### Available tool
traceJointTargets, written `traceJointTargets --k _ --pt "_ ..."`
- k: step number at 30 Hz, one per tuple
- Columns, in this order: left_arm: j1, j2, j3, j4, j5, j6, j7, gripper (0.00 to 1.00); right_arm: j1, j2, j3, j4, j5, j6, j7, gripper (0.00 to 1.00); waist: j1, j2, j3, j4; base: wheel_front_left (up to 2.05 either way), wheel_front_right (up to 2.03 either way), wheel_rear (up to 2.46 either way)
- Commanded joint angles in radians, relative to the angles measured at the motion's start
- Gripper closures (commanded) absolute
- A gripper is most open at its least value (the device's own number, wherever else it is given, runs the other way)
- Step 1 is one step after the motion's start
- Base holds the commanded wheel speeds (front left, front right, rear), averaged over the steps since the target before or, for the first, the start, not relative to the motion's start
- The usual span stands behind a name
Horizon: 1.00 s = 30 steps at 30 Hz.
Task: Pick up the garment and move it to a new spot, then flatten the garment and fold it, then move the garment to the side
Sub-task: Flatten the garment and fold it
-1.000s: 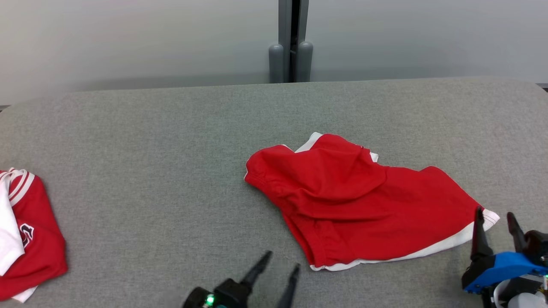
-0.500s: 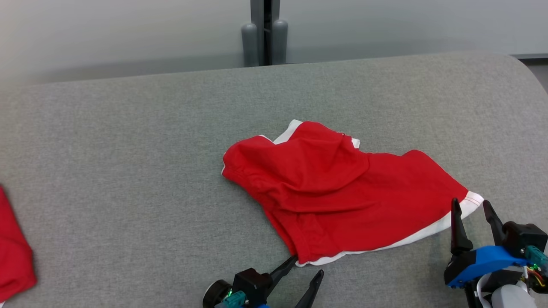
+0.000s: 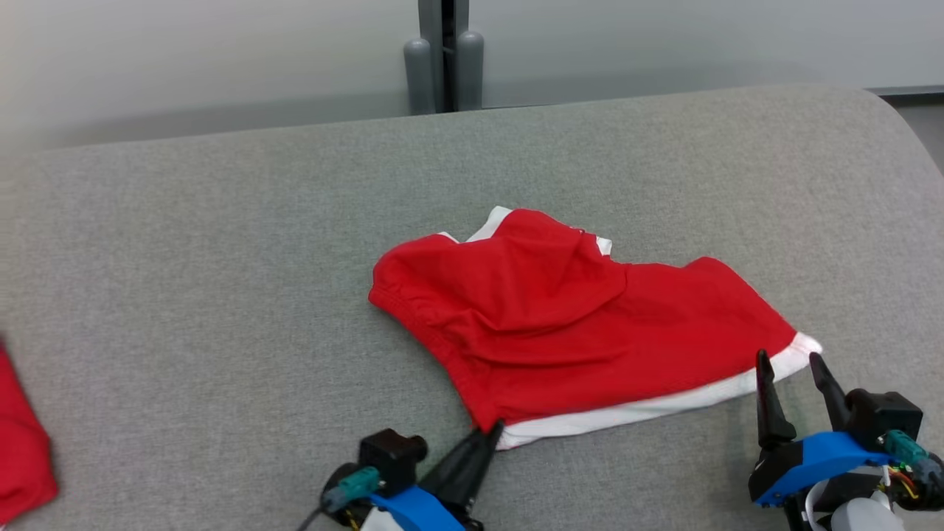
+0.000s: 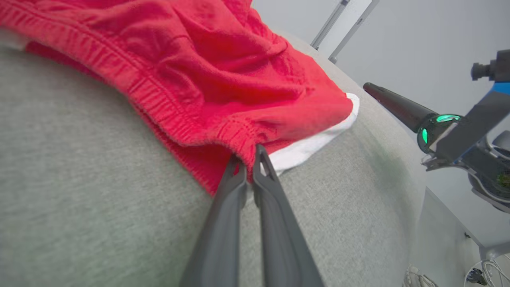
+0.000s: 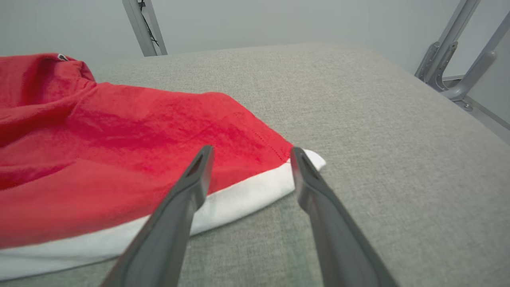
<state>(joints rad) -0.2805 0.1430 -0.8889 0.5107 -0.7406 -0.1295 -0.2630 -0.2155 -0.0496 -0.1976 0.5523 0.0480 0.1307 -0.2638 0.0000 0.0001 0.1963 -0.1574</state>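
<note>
My left gripper point(image 3: 490, 434) is closed narrow on the near corner of the garment point(image 3: 575, 324), with red fabric pinched between its 2 fingertips. My right gripper point(image 3: 788, 359) stands wide, its 2 fingers either side of the garment's white-trimmed right corner. The garment lies crumpled on the middle of the grey desk point(image 3: 221, 258). Another red cloth point(image 3: 22, 450) lies well apart on the desk to my left. A grey post point(image 3: 442, 55) stands beyond the far edge.

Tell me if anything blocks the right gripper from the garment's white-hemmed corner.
Nothing visible does. The tips of the open right gripper flank the white corner of the garment, which lies on the grey surface.
</note>
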Motion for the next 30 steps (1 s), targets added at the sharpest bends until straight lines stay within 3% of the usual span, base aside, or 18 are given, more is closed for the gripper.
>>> traceJointTargets --k 1,17,18,20,25,30 --pt "0.011 0.015 0.023 -0.004 -0.006 -0.001 -0.003 1.0 0.017 -0.002 0.007 0.002 0.011 0.0 -0.001 0.0 0.0 -0.0001 -0.008 0.005 0.0 0.0 0.0" --pt "0.067 0.139 0.23 0.058 0.051 -0.001 -0.003 1.0 0.08 -0.002 0.102 0.03 0.082 0.0 -0.001 0.0 0.0 -0.0001 -0.107 0.061 0.0 0.0 0.0" --pt "0.076 0.137 0.247 0.069 0.057 -0.001 -0.003 0.76 0.085 -0.002 0.105 0.031 0.082 0.0 -0.001 0.0 0.0 -0.0001 -0.114 0.06 0.0 0.0 0.0" --pt "0.091 0.13 0.282 0.09 0.082 0.005 -0.003 0.0 0.095 -0.003 0.112 0.026 0.087 0.0 -0.001 0.0 0.0 -0.0001 -0.13 0.059 0.0 0.0 0.0" --pt "0.147 0.097 0.39 0.095 0.152 0.054 -0.003 0.0 0.132 -0.002 0.117 -0.005 0.083 0.0 -0.001 0.0 0.0 -0.0001 -0.169 0.053 0.0 0.0 0.0" --pt "0.222 0.054 0.523 0.028 0.272 0.138 -0.003 0.0 0.164 -0.002 0.116 -0.081 0.069 0.0 -0.001 0.0 0.0 -0.0001 -0.192 0.052 0.0 0.0 0.0"
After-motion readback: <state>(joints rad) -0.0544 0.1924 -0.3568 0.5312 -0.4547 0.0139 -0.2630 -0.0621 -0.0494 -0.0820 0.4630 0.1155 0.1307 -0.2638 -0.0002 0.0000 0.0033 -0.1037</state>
